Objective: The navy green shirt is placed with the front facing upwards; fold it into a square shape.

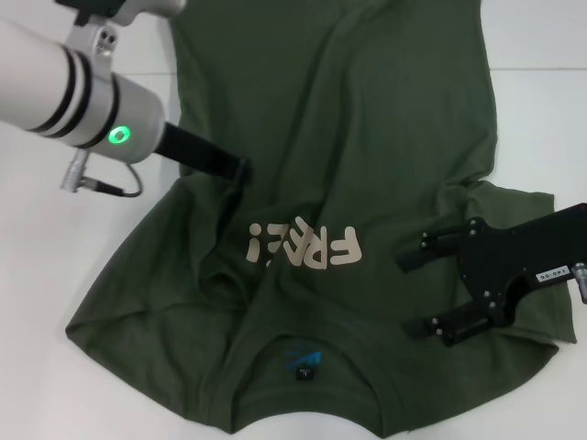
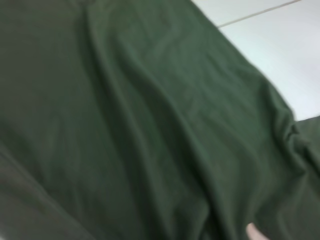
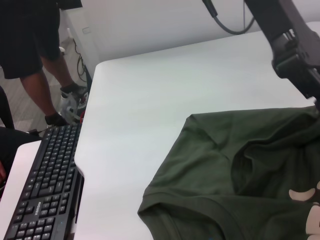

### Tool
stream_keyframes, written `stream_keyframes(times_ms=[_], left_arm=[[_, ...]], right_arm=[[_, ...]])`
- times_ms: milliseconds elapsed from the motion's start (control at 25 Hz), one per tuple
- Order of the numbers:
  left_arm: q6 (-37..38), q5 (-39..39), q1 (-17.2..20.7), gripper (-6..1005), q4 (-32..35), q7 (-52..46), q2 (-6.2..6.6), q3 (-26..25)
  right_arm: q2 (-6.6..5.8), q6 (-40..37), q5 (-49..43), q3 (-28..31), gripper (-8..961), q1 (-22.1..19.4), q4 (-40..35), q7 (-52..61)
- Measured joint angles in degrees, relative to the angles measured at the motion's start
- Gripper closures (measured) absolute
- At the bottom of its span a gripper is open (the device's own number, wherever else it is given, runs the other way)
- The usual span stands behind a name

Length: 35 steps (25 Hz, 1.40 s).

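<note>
The shirt (image 1: 348, 137) lies flat on the white table (image 1: 41, 275), front side up. It fills the middle of my head view. Its collar is at 6 o'clock, close to me, and its body runs away toward 12 o'clock. The cream letters (image 1: 303, 247) sit in the middle, and the blue neck label (image 1: 304, 362) is just below them at 6 o'clock. The cloth has many wrinkles, mostly near the letters.

My left gripper (image 1: 240, 170) comes in from 10 o'clock. Its dark tip presses into the shirt just up and left of the letters, where the cloth bunches. I cannot tell if its fingers are apart or together. My left wrist view shows only green cloth and a bit of table.

My right gripper (image 1: 413, 293) is at 4 o'clock, over the shirt's right side. Its two fingers (image 1: 431, 247) are spread wide apart and hold nothing.

In my right wrist view a black keyboard (image 3: 45, 180) sits on another table beside mine, and a person (image 3: 35, 50) in dark shorts stands behind it.
</note>
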Motion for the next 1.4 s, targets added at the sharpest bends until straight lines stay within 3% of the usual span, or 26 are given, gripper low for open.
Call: stream_keyframes(times_ms=[480,1000,1200,1400], left_arm=[[-6.7,-2.8,-5.2,992,-9.8,-2.1,-0.19,1.1],[-7.2,8.1,-2.0,981,-5.3,-6.0,0.17,0.2],[-6.6,7.7,-1.7,977,-4.8,-6.0,0.13,0.2],[-5.1,0.0,-1.8,972,-4.6,-5.4,-0.17,3.1]], right_arm=[[0.05,-0.2,-0.1,-0.1,71,0.1,-0.1,-3.5],[-0.05,-0.4,-0.1,-0.5,71,0.5,-0.7,-3.6],[-0.03,-0.1,-0.1,-0.5,70,0.9,-0.7,-3.6],[-0.02,0.2,-0.1,-0.5,70,1.1,-0.7,-3.6]])
